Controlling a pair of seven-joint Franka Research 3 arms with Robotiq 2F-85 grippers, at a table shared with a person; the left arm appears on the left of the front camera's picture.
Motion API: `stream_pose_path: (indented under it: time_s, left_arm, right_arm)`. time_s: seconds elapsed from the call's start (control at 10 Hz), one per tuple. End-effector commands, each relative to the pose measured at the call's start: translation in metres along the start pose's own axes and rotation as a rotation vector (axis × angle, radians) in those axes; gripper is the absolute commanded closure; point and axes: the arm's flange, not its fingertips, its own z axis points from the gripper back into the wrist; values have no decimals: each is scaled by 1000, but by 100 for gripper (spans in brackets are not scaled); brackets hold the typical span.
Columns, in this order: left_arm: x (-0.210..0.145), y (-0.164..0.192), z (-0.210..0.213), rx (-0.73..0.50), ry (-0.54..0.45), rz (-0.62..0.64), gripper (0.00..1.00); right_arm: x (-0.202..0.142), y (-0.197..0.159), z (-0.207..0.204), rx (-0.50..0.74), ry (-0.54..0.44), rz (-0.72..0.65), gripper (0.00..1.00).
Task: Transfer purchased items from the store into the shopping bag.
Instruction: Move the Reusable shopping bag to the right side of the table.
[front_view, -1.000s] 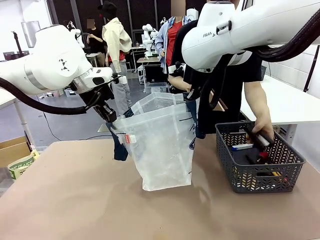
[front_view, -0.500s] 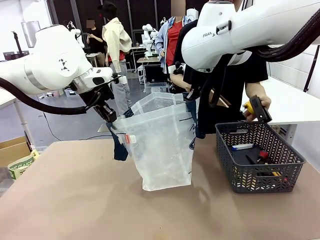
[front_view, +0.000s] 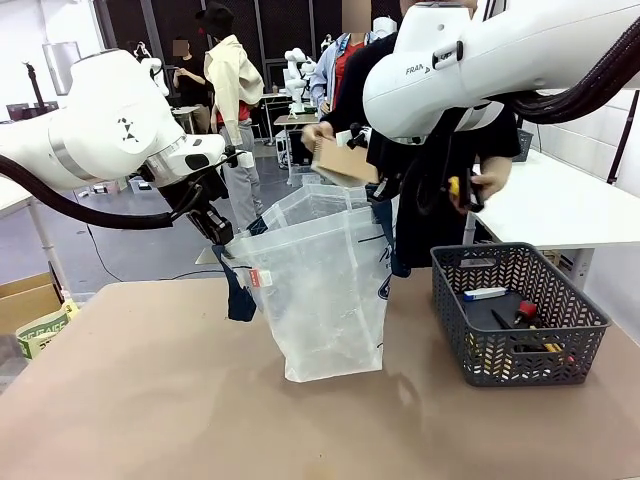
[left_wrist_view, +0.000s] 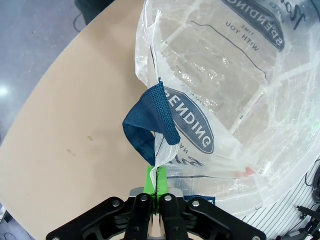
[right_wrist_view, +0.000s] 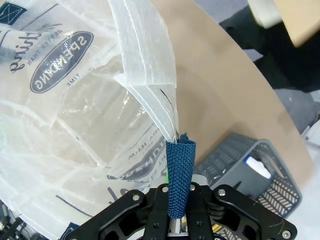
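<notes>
Table: tan matte top (front_view: 150, 400) across the lower frame; its rounded edge shows at the left of the left wrist view.
Floor: smooth grey-blue (front_view: 120, 250), middle left; a pale glare spot lies on it at the left edge of the left wrist view.
Back wall: dark panels (front_view: 150, 20), top centre.
Right wall: white (front_view: 612, 130), upper right.
Side table: white (front_view: 570, 205), right, beyond the tan one.
Far desks: small, cluttered (front_view: 290, 122), centre back.
Box: brown cardboard (front_view: 25, 298), lower left, on the floor.
</notes>
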Motion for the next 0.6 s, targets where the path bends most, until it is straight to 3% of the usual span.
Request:
stream_pose_path:
  time_s: [0.0, 0.5]
  left_arm:
    - [-1, 1, 1, 2, -2, 3, 100]
    - [-1, 1, 1, 2, -2, 3, 100]
  right_arm:
    - [-1, -1, 0, -1, 0, -2, 100]
    - [-1, -1, 0, -1, 0, -2, 100]
